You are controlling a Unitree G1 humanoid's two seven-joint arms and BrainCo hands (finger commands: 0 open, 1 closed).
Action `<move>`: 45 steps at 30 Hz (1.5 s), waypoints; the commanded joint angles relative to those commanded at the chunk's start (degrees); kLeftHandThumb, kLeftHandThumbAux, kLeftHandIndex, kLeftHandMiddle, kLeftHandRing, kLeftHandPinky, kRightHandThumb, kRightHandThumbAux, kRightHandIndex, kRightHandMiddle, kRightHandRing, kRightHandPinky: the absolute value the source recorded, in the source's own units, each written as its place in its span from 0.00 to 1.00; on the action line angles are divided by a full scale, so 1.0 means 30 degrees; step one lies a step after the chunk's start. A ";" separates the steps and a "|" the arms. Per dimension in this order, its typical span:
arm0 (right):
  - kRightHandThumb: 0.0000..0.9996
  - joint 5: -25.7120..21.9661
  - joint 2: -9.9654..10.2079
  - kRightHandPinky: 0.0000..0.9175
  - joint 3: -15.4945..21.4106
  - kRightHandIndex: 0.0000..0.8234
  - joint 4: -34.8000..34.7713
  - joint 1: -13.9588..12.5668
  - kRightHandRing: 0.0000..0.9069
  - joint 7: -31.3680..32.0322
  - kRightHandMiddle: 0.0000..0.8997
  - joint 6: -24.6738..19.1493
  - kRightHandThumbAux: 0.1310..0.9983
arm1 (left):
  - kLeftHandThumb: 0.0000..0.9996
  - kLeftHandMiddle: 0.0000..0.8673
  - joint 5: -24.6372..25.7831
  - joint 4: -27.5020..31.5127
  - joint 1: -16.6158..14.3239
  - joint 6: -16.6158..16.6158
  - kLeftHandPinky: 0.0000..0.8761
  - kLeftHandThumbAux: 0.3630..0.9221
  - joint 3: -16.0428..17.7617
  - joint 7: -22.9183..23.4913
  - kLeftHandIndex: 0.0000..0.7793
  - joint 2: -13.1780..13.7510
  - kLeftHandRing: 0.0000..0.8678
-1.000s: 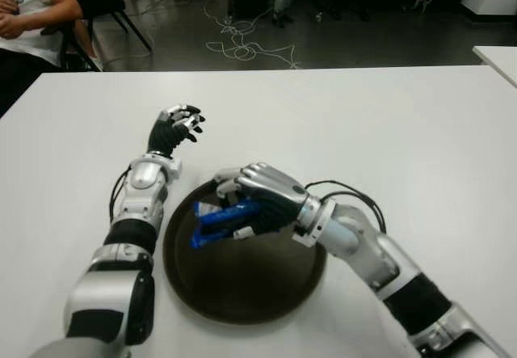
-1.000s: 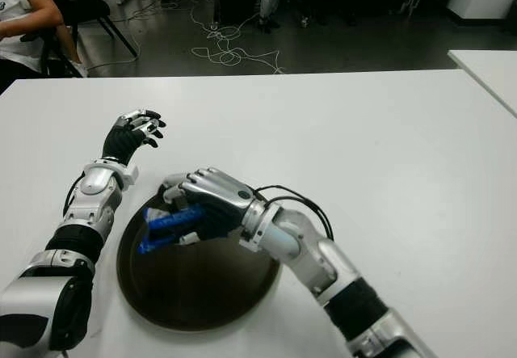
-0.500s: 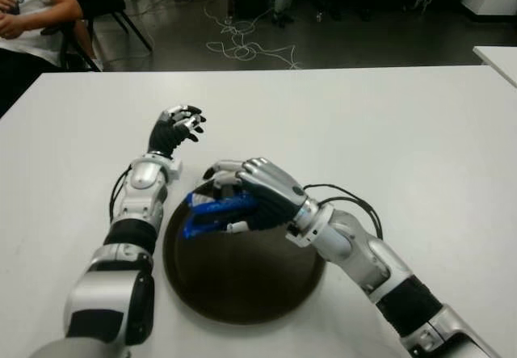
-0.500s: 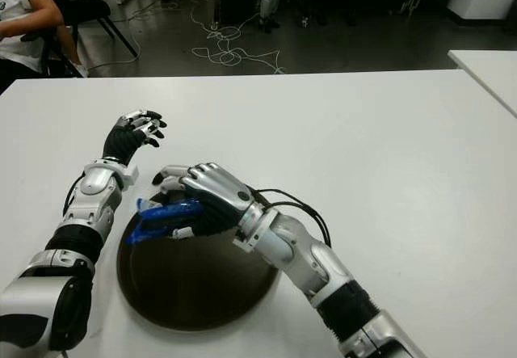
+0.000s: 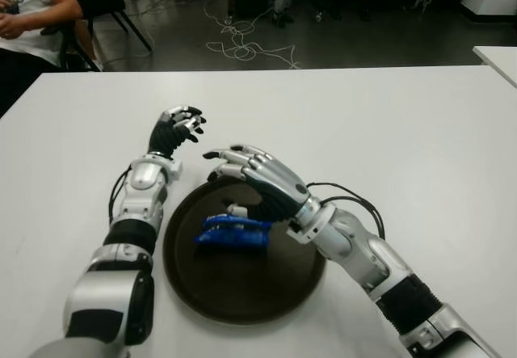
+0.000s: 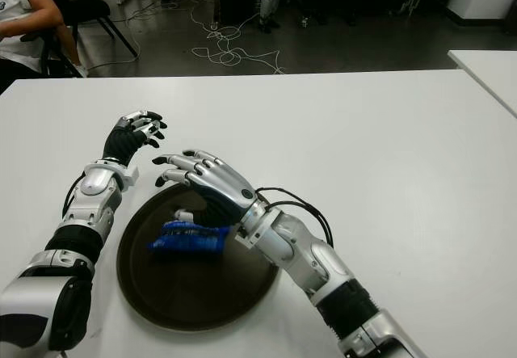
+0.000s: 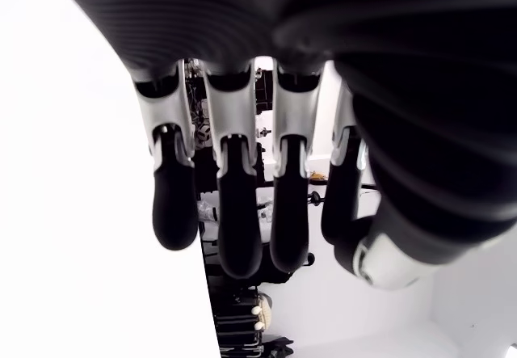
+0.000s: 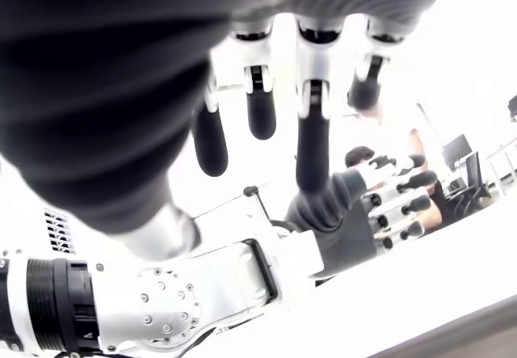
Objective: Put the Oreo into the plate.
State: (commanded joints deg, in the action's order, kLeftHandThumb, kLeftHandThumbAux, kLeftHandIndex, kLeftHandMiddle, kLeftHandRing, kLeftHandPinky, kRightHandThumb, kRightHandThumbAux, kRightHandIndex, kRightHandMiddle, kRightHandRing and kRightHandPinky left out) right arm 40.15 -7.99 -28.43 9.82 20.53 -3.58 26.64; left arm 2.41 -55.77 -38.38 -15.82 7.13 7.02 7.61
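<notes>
The blue Oreo pack (image 5: 232,234) lies flat inside the dark round plate (image 5: 279,291) on the white table, near the plate's middle, slightly toward the far side. My right hand (image 5: 252,179) hovers just above and behind the pack with its fingers spread, holding nothing. Its thumb tip is close to the pack's top edge. My left hand (image 5: 178,127) shows to the left of the plate's far rim, fingers loosely curled and holding nothing. The right wrist view shows spread fingers (image 8: 311,140) with my left hand (image 8: 380,204) beyond them.
The white table (image 5: 388,124) stretches wide to the right and far side. A seated person (image 5: 28,10) is at the far left corner. Cables lie on the floor (image 5: 242,47) beyond the table. Another table's corner (image 5: 497,55) shows at far right.
My right hand let go of the Oreo pack and spread its fingers. The pack dropped from the hand onto the plate. The left hand stayed where it was.
</notes>
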 joint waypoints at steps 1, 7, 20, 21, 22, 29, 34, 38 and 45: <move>0.69 0.0017 -0.0017 0.00 0.0028 0.50 -0.0012 0.0032 0.04 0.0006 0.15 -0.0039 0.69 | 0.83 0.54 0.0003 0.0002 -0.0003 0.0005 0.65 0.55 0.0001 0.0001 0.54 0.0000 0.59; 0.69 0.0001 -0.0077 0.00 0.0214 0.50 -0.0140 0.0140 0.04 0.0058 0.16 -0.0175 0.69 | 0.83 0.54 0.0295 0.0041 -0.0021 0.0115 0.67 0.55 0.0188 0.0157 0.54 -0.0093 0.60; 0.69 0.0048 -0.0208 0.00 0.0772 0.51 -0.0282 0.0271 0.01 -0.0524 0.16 -0.0181 0.69 | 0.83 0.54 -0.0007 0.0679 0.0127 0.0654 0.63 0.55 -0.0096 0.0091 0.54 0.0018 0.57; 0.69 0.0033 -0.0252 0.00 0.0861 0.51 -0.0306 0.0296 0.01 -0.0559 0.16 -0.0179 0.69 | 0.83 0.54 -0.0010 0.0759 0.0154 0.0715 0.62 0.55 -0.0109 0.0090 0.54 0.0014 0.57; 0.69 -0.0078 -0.0383 0.00 0.1112 0.51 -0.0425 0.0333 0.00 -0.0575 0.16 -0.0194 0.69 | 0.83 0.54 0.0000 0.0876 0.0193 0.0832 0.61 0.55 -0.0115 0.0076 0.54 0.0002 0.57; 0.68 -0.1133 -0.1527 0.00 0.2981 0.51 -0.0343 0.0709 0.02 -0.0378 0.17 -0.0431 0.69 | 0.82 0.56 0.0427 0.1401 0.0437 0.1420 0.54 0.58 0.0114 0.0292 0.46 -0.0043 0.52; 0.67 -0.1682 -0.2506 0.00 0.4341 0.51 0.2537 0.1177 0.05 -0.2000 0.19 0.0661 0.69 | 0.82 0.56 0.0652 0.0996 0.0301 0.1467 0.56 0.59 0.0335 0.0289 0.45 -0.0084 0.52; 0.67 -0.2053 -0.3043 0.00 0.5128 0.51 0.6744 0.2575 0.07 -0.4336 0.20 0.2382 0.69 | 0.82 0.55 0.0613 0.0888 0.0256 0.1313 0.60 0.57 0.0360 0.0173 0.49 -0.0039 0.55; 0.67 -0.4063 -0.3358 0.02 0.6812 0.51 1.4395 0.4958 0.13 -0.6092 0.25 0.3663 0.69 | 0.83 0.54 0.0596 0.0739 0.0219 0.1114 0.63 0.55 0.0375 0.0227 0.53 0.0047 0.58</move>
State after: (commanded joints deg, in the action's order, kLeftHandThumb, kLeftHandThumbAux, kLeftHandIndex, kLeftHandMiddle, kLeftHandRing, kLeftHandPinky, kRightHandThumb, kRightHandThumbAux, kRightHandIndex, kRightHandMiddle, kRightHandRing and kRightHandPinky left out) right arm 27.97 -18.06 -7.99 53.01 35.41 -21.86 37.63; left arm 4.20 -53.56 -37.73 -12.48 8.25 7.70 7.75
